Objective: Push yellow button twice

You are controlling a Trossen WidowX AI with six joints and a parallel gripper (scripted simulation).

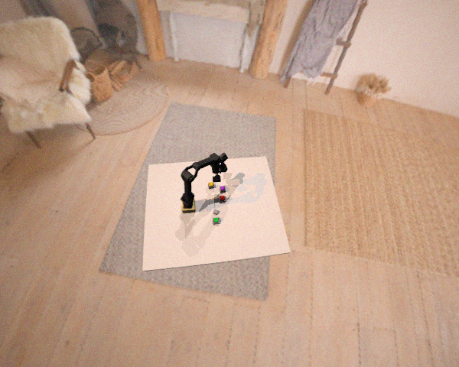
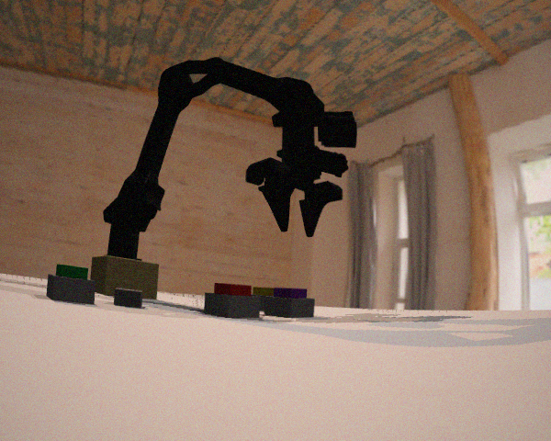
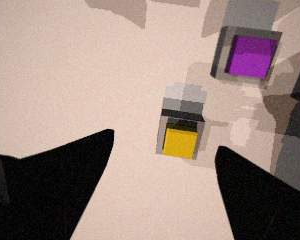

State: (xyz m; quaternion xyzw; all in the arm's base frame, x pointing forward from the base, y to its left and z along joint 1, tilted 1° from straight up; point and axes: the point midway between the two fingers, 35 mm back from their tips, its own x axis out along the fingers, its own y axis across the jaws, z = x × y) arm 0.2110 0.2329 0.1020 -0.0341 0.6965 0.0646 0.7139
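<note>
Below the open hand [image 3: 162, 145], yellow button [image 3: 180, 142] sits untouched.

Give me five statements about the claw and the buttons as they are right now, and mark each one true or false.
1. The claw is open and holds nothing. True.
2. The claw is touching the yellow button. False: in the exterior view it hangs well above the buttons, apart from all of them.
3. In the wrist view the yellow button shows between the two fingers. True.
4. The purple button is hidden from the wrist camera. False: it shows at the upper right of that view.
5. The green button sits between the yellow and purple ones. False: in the top view it lies apart from them, beyond the red button.
</note>
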